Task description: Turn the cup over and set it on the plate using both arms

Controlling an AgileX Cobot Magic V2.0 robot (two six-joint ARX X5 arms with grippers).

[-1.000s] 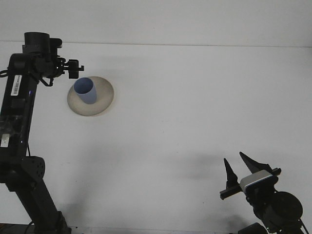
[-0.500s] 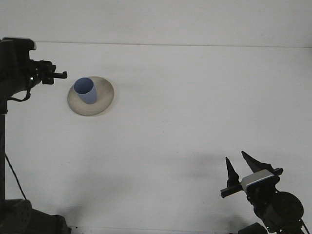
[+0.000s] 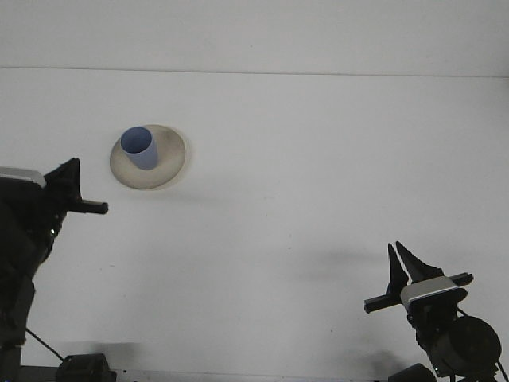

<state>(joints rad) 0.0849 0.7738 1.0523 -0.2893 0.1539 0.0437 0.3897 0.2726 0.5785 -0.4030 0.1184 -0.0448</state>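
Note:
A blue cup [image 3: 141, 149] stands upright, mouth up, on the left part of a round cream plate [image 3: 169, 159] at the upper left of the table. Nothing is touching the cup. My left gripper [image 3: 71, 177] hangs at the left edge of the view, below and to the left of the plate and well apart from it; I see it side-on. My right gripper [image 3: 403, 260] is at the bottom right, far from the plate, pointing up with its black fingers [image 3: 417, 263] a little apart and nothing between them.
The white table [image 3: 302, 175] stretches between the two arms and ends at a back edge near the top of the view. The left arm's dark body [image 3: 20, 239] fills the lower left corner.
My left arm has pulled away from the cup, rising and back to the left edge. The cup stays upright on the plate. The right gripper shifted slightly right and higher.

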